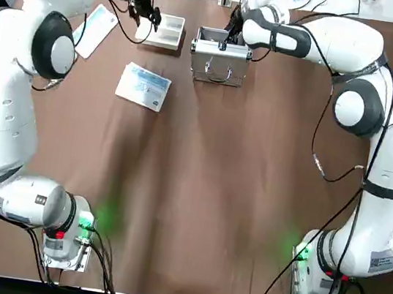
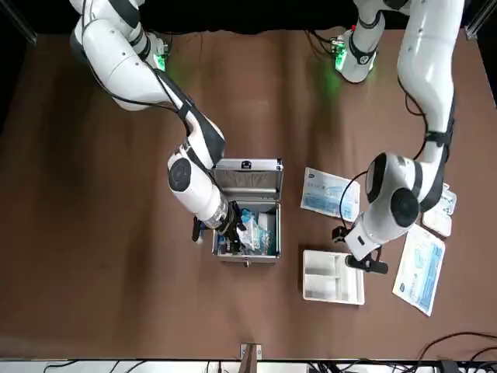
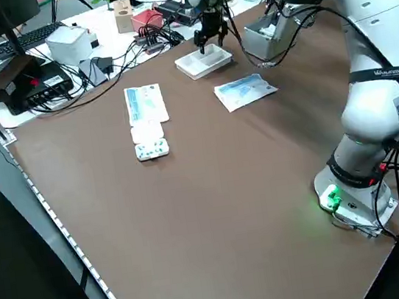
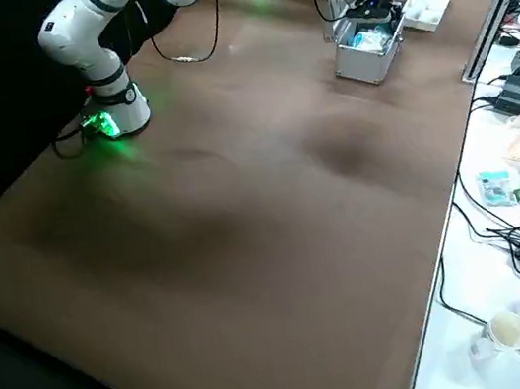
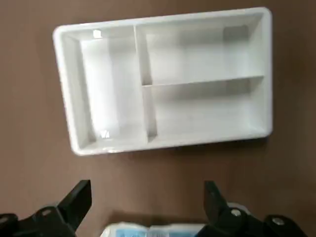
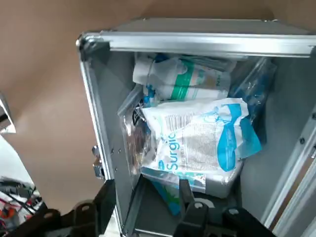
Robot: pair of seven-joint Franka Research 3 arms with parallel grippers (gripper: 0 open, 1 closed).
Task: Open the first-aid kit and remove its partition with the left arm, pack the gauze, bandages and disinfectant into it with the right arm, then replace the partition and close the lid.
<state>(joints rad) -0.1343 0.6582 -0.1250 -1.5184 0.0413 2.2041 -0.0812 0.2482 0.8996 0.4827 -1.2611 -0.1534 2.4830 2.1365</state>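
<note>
Brown table [image 1: 197,191]: silver first-aid kit [image 2: 247,221] open, packets inside.

A flat blue-white printed packet [image 1: 143,86] lies on the brown table [image 1: 197,191], at ten o'clock from its centre in the top view. A long white-green packet [image 1: 95,30] sits at ten o'clock of that packet. In the left side view, a small open white plastic case [image 3: 152,149] lies just beside the long packet's near end.
</note>
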